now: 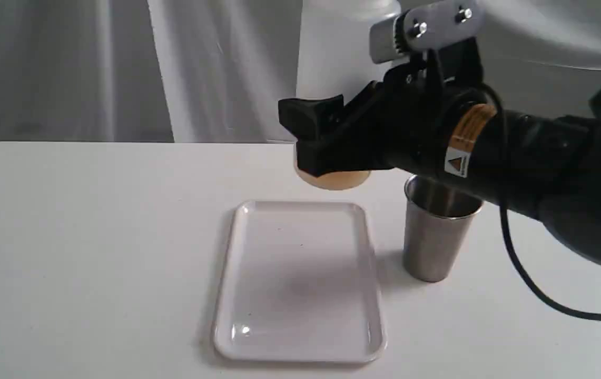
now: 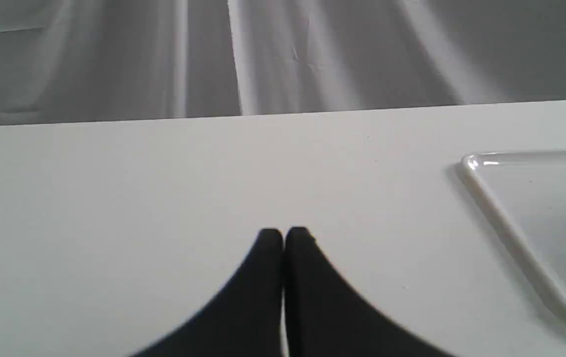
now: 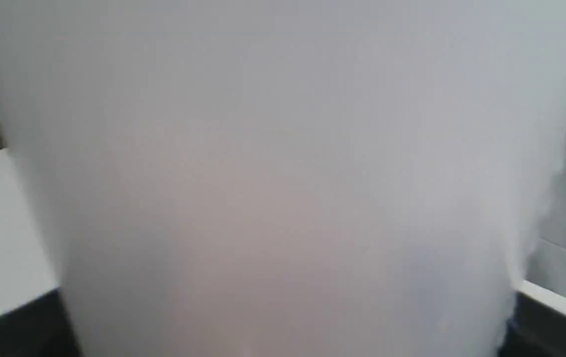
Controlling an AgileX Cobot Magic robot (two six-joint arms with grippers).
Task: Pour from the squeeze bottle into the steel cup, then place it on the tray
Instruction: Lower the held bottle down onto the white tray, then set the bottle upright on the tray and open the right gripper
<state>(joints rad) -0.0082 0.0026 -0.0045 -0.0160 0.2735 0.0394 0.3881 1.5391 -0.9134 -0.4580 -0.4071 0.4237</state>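
In the exterior view the squeeze bottle (image 1: 343, 58) is held upright in the air, its base with orange liquid hanging just past the far edge of the tray (image 1: 237, 247). Its top and nozzle are cut off by the frame. My right gripper (image 1: 317, 143) is shut on the bottle's lower body, one black finger on each side. The bottle's translucent wall (image 3: 283, 178) fills the right wrist view. The steel cup (image 1: 434, 239) stands upright to the right of the tray, partly behind my right arm. My left gripper (image 2: 283, 235) is shut and empty, well above bare table left of the tray (image 2: 506, 218).
A white table (image 1: 68, 252) carries everything, with a grey curtain (image 1: 121, 63) behind its far edge. My right arm's black cable (image 1: 521, 273) hangs down over the table to the right of the cup.
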